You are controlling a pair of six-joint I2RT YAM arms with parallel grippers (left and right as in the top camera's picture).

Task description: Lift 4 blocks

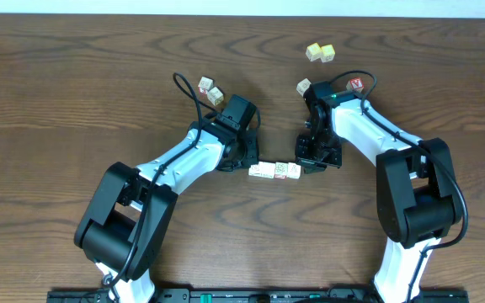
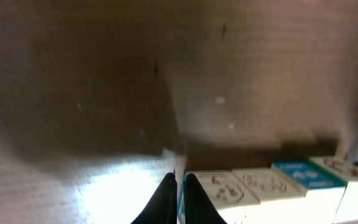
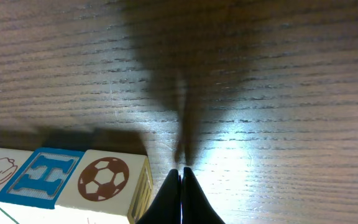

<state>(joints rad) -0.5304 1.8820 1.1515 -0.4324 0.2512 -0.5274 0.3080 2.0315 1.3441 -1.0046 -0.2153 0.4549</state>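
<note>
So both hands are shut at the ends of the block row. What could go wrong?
1. The four blocks sit in a row, apparently squeezed only end to end; lifted, the middle ones could buckle out and drop.
2. The left hand and right hand meet the row with narrow shut tips near the end blocks' edges, so either could slip off.
3. A loose cube lies close beside the right arm and may get knocked.
</note>
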